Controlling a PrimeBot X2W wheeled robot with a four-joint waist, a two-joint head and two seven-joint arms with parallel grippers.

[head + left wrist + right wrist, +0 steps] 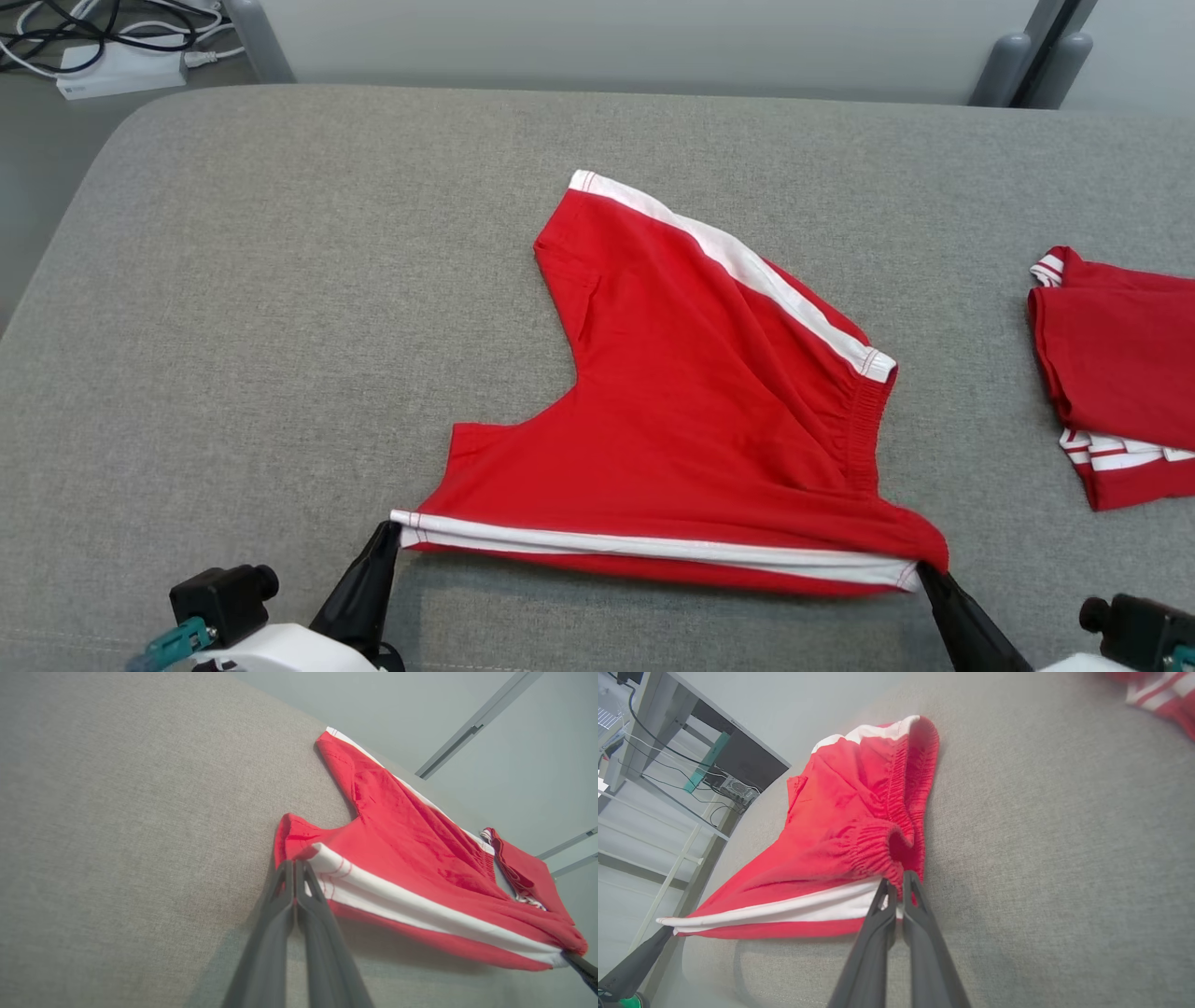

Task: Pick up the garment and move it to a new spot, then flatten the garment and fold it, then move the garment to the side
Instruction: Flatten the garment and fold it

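The garment point(691, 401) is a pair of red shorts with white side stripes, spread on the grey cushioned surface point(280, 327). Its near striped edge is lifted and stretched taut between my two grippers. My left gripper point(390, 534) is shut on the leg-hem corner of that stripe; the left wrist view shows the closed fingers point(295, 868) pinching the white band of the garment point(397, 849). My right gripper point(926, 571) is shut on the elastic waistband corner, seen as gathered red cloth of the garment point(840, 826) at my fingertips point(896, 887). The far leg lies flat.
A second red garment with white stripes point(1116, 373) lies folded at the right edge of the surface. Cables and a white power strip point(117, 65) sit on the floor beyond the far left corner. A grey wall panel with posts point(1027, 65) stands behind.
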